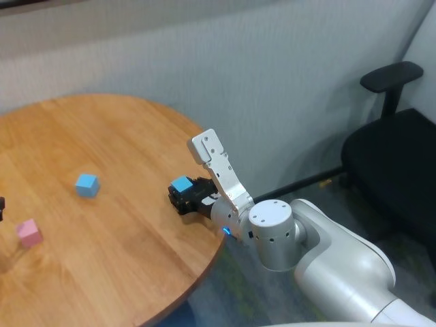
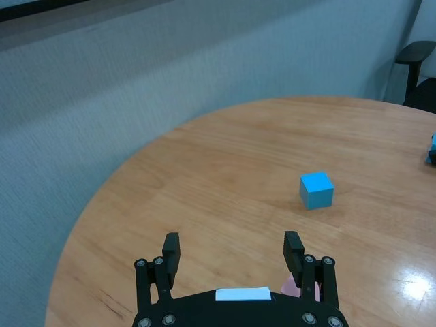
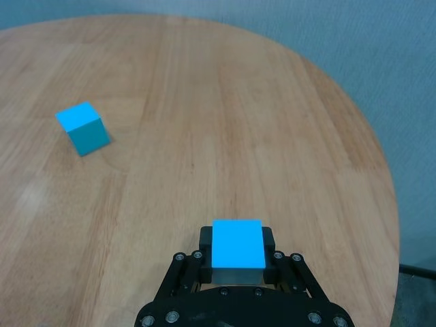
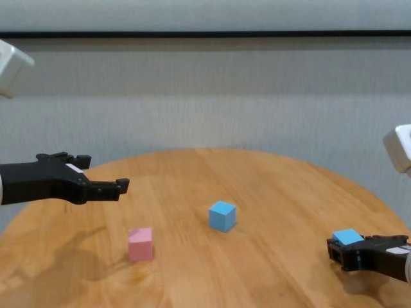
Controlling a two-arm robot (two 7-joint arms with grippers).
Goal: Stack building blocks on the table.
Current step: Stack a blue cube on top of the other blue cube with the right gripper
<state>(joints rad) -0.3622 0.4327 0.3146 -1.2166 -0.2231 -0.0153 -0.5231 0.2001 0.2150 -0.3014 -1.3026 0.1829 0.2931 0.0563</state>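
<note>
Between the right end effector fingers sits a blue block; chest view adds the spread left end effector.

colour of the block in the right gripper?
Light blue block, clearest in the right wrist view.

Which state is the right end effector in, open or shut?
Shut on a blue block: the right end effector has a finger pressed against each side of it, near the table edge.
</note>
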